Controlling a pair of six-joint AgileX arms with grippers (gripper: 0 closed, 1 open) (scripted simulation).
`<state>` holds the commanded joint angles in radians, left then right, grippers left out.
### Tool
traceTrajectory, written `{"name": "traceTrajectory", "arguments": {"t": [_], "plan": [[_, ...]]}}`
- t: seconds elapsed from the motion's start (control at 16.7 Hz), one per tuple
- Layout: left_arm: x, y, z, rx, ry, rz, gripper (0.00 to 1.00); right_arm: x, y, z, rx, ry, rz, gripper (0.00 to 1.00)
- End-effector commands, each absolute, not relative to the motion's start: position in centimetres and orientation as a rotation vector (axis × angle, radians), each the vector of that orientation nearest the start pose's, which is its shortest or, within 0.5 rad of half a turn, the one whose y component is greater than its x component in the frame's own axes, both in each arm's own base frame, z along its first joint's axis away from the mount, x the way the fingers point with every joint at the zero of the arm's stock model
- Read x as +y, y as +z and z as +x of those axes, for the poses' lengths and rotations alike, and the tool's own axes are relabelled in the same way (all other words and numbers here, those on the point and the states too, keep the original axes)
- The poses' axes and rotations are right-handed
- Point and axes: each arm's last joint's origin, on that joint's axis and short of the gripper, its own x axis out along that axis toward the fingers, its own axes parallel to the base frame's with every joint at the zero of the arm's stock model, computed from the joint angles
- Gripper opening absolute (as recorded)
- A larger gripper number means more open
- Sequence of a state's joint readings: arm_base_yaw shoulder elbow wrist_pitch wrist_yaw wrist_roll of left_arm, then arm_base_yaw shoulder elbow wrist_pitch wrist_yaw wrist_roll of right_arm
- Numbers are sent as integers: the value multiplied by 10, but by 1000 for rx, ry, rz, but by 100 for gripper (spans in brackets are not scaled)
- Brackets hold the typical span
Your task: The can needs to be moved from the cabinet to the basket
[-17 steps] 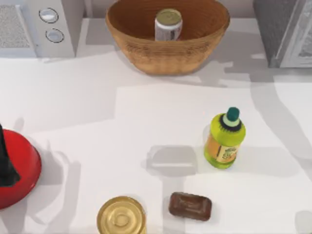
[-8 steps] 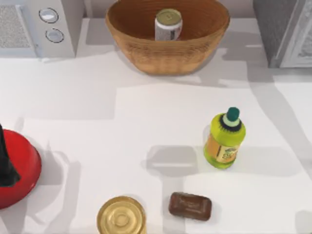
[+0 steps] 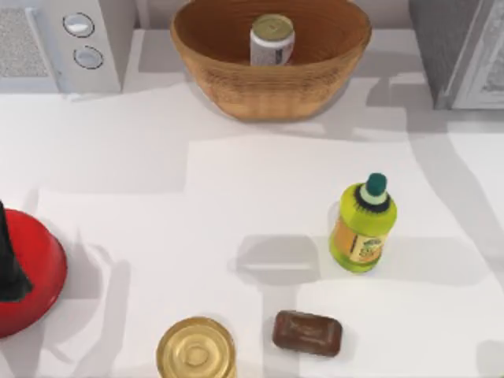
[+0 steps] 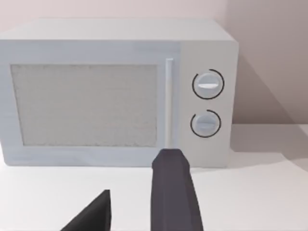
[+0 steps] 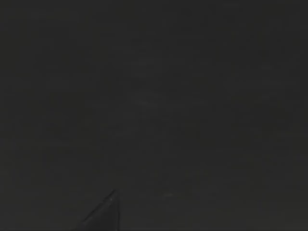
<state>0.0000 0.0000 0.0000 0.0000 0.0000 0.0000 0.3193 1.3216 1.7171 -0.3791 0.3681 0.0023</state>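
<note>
We see the can upright inside the basket at the far edge, cabinet far right, our left gripper spread before the microwave.

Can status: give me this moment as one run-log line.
can: upright in basket | cabinet: top view's right rear | left gripper: open, facing microwave | right wrist view: dark

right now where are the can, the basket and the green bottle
can [image 3: 272,27], top view, on its gold lid
basket [image 3: 236,87], top view, on its front woven wall
green bottle [image 3: 364,228], top view, on its label
</note>
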Motion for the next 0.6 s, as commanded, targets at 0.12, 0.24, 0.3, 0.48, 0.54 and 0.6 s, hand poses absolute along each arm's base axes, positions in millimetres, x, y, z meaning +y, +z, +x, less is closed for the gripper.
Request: {"name": "traceTrajectory", "arguments": {"t": [0.12,0.24,0.3,0.48,0.54,0.6], "plan": [[-1,160,106,0,0,0,100,67,494,236,-11,-35,-10,100],[-1,160,106,0,0,0,100,56,473,218,0,-33,-13,100],[-1,160,106,0,0,0,100,50,461,208,6,-32,-15,100],[-1,160,106,0,0,0,100,32,413,176,20,-27,-16,100],[-1,160,106,0,0,0,100,27,394,165,23,-26,-15,100],[-1,160,106,0,0,0,100,22,374,154,26,-24,-14,100]]}}
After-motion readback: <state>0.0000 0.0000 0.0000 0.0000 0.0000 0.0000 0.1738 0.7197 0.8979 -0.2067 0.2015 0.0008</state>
